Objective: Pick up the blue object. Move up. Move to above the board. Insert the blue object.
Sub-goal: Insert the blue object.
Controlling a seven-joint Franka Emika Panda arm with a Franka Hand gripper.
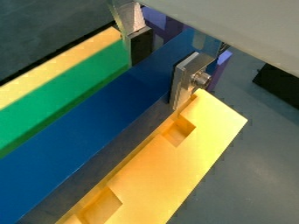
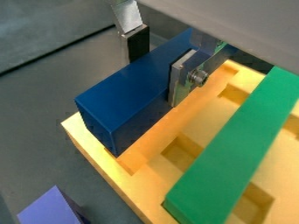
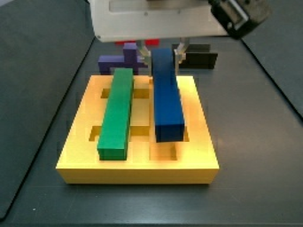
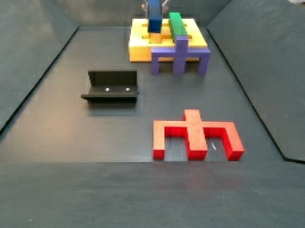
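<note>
Side view shows red piece (image 4: 198, 138), fixture (image 4: 111, 87) on floor, well away from gripper (image 4: 155, 11), purple block right by board. Wrist views show gripper (image 2: 156, 59) fingers (image 2: 184, 75) clamped on blue object (image 2: 131, 99), pads against both long faces. Blue object is held above board (image 3: 142, 166), green bar (image 3: 117, 110) beside it.

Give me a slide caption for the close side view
Gripper holds the blue object above the board, beside the green bar.

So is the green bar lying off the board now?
No: in a side view the green bar lies in the board, beside the blue object at the tool.
</note>
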